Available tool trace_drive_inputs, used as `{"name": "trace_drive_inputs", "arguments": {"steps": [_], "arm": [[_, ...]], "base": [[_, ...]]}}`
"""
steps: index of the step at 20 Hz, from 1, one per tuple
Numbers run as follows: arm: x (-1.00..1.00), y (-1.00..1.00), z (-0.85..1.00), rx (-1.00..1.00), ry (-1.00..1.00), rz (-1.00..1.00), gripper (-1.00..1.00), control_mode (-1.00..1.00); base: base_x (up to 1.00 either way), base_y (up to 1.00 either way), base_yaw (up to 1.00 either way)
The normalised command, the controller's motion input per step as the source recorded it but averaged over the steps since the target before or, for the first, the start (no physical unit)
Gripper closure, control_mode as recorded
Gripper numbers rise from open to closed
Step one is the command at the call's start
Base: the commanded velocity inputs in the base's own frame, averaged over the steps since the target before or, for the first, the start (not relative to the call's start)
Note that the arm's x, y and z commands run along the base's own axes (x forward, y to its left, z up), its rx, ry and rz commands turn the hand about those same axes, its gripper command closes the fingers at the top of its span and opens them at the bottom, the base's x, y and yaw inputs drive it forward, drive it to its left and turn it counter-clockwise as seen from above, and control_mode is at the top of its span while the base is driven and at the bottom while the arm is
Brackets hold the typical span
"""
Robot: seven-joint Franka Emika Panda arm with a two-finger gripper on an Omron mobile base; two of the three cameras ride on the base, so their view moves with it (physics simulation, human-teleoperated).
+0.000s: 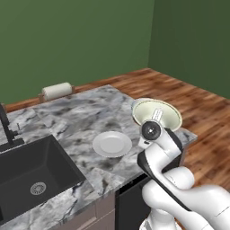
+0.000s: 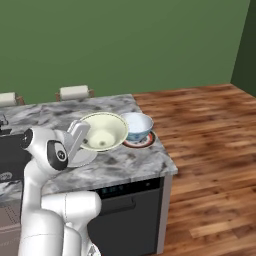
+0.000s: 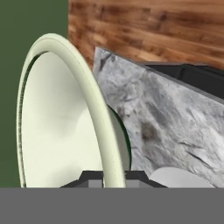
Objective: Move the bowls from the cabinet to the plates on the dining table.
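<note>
Your end effector (image 3: 114,178) is pinched shut on the rim of the cream-green bowl (image 2: 104,131), which hangs tilted on its side above the marble tabletop (image 1: 67,117), its mouth turned away from upright. The relation that matters is bowl to white plate (image 1: 112,143): the plate lies on the tabletop below the end effector and a little to its left, near but not under the bowl. Beyond the end effector, the pale blue bowl (image 2: 136,126) already sits on the reddish-brown plate (image 2: 142,142). You likely need to shift over the white plate and level the bowl.
</note>
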Motion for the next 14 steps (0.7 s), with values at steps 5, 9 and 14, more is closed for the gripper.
{"name": "trace_drive_inputs", "arguments": {"steps": [5,9,14], "arm": [[0.21,0.15,-0.23,-0.04,0.0,0.0,1.0,-1.0],[0.07,0.21,-0.13,0.0,0.0,0.0,1.0,-1.0],[0.0,0.1,0.0,0.0,0.0,0.0,1.0,-1.0]], "base": [[0.0,0.0,0.0],[0.0,0.0,0.0],[0.0,0.0,0.0]]}}
